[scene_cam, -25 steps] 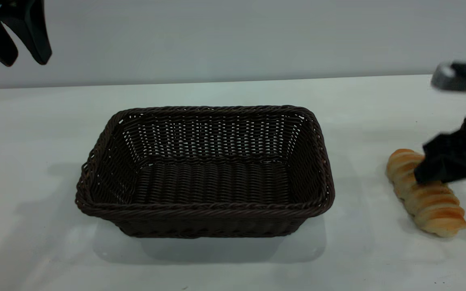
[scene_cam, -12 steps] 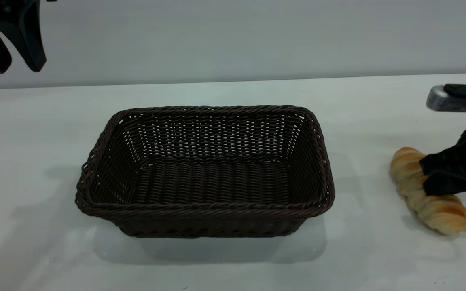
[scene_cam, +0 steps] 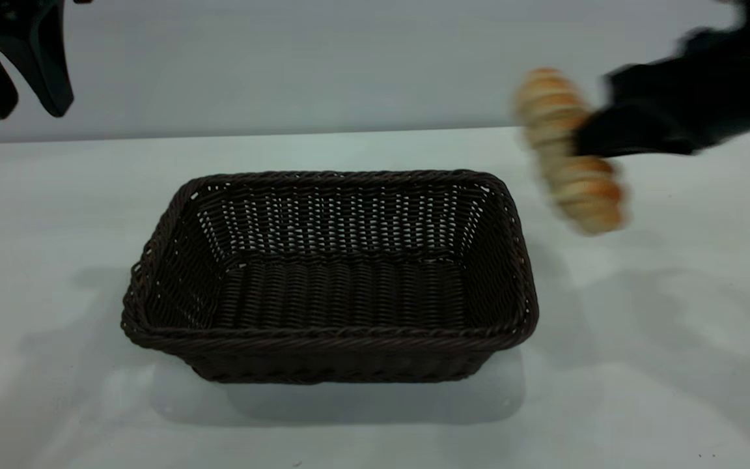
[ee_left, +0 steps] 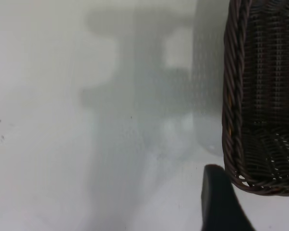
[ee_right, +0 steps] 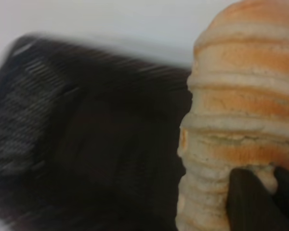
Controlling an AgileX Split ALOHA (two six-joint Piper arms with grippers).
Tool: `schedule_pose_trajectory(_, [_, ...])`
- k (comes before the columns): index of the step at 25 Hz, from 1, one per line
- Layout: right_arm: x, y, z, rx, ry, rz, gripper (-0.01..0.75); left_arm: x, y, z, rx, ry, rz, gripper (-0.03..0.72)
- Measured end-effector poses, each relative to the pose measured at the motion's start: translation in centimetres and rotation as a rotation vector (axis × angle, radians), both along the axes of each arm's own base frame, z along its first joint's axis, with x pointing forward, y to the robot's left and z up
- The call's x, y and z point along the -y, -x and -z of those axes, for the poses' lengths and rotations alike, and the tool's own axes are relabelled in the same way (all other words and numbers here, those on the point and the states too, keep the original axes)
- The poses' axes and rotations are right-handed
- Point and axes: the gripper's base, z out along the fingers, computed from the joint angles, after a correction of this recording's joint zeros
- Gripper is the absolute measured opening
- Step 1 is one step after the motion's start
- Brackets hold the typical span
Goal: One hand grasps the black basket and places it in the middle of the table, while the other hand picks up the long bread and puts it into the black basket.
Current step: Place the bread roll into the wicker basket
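Bread first: the long bread [scene_cam: 569,153] hangs in the air, pinched at its middle by the right gripper [scene_cam: 593,140], its long axis slanting from the upper far end down toward the near right, just past the black basket's [scene_cam: 329,277] right rim. That basket sits mid-table [scene_cam: 642,365] with bare white surface on every side. Left gripper [scene_cam: 13,71] hangs high at far left, fingers spread and holding nothing.
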Motion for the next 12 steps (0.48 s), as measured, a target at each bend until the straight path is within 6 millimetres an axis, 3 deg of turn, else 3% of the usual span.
schedule_pose_trajectory(2, [-3.3, 0.6, -0.1, 0.007, 0.003, -0.09, 0.048, 0.0, 0.0, 0.0, 0.002, 0.0, 0.001, 0.424])
schedule_pose_trajectory(6, [-7.4, 0.9, 0.1, 0.025, 0.049, -0.174, 0.115, 0.0, 0.0, 0.0, -0.001, -0.001, 0.001, 0.424])
schedule_pose_trajectory(12, [-7.6, 0.4, 1.2, 0.01, 0.127, -0.126, 0.348, 0.0, 0.1, 0.0, -0.016, -0.008, 0.018, 0.424])
